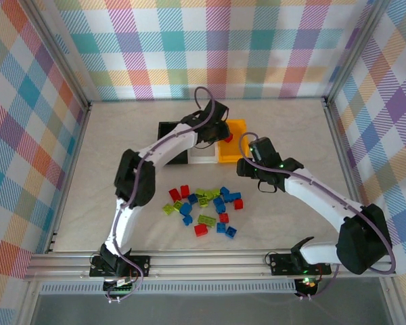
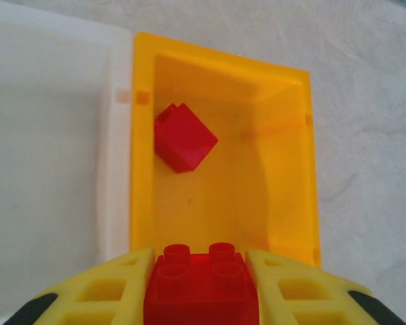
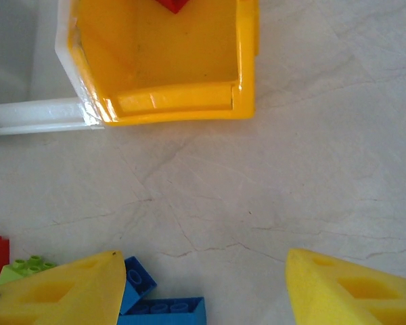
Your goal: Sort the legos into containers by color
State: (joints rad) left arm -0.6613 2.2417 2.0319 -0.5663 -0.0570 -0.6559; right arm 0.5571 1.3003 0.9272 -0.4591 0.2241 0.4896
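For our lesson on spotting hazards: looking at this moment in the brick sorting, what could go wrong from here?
1. The left gripper holds a red brick over the near end of the orange bin; released here, it might clip the rim and land outside.
2. The right gripper hovers open close to that bin, so the arms could collide.
3. It also sits beside blue bricks and may scatter them when lowering.

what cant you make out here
Top external: inside of the clear white plastic bin, covered by the left arm.
Left wrist: lower part of the red studded brick in the left gripper, cut by the bottom edge.
Right wrist: another red brick in the orange plastic bin, cut by the top edge.
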